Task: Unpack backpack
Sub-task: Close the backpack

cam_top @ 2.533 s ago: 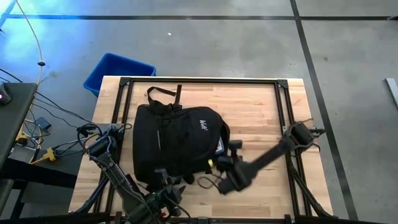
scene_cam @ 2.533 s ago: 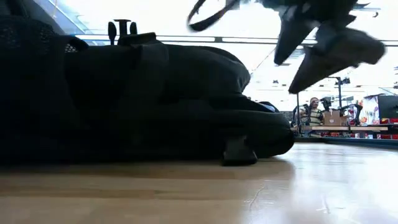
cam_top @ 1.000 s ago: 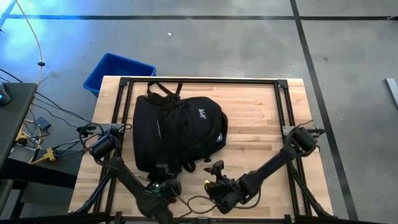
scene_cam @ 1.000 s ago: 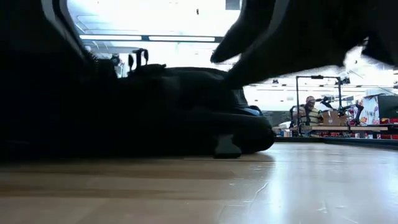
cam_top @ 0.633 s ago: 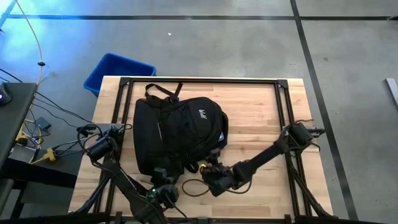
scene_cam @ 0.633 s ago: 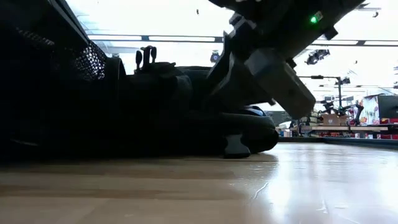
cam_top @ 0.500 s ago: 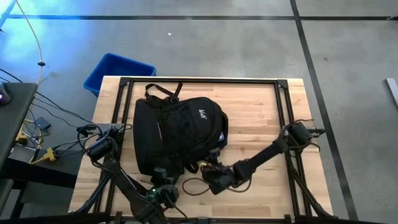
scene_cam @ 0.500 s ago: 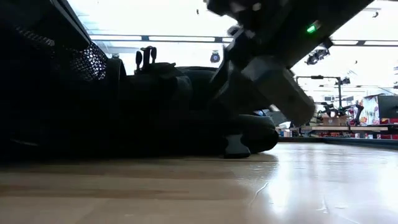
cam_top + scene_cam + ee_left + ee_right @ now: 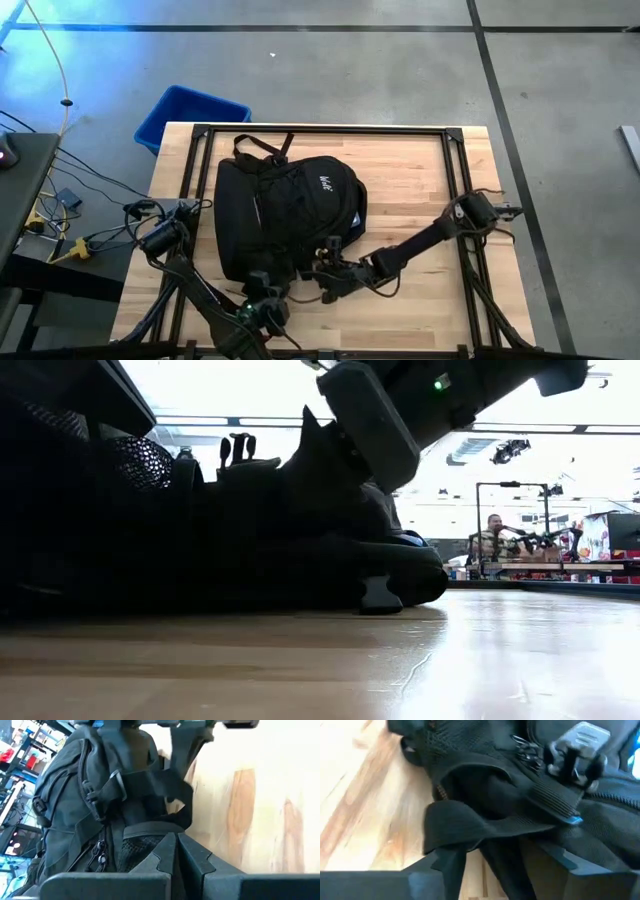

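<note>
Black fabric fills the table's left-centre: the backpack (image 9: 288, 222) lies flat, long axis running from the near edge toward the far edge, loop handle and straps pointing at the far side, white logo (image 9: 326, 183) facing up. Compared with a second ago, the right gripper (image 9: 325, 272) has come forward from the open wood near the front edge and now sits against the pack's near-right corner; its wrist view shows its fingers apart, straddling a dark strap (image 9: 470, 822), though whether they actually pinch it cannot be told. The left gripper (image 9: 262, 300) stays at the pack's near end, fingers (image 9: 176, 851) pressed together with nothing seen between them. A blue bin (image 9: 188, 113) stands on the floor beyond the table's far-left corner. In the low view the right arm's wrist blocks part of the pack.
</note>
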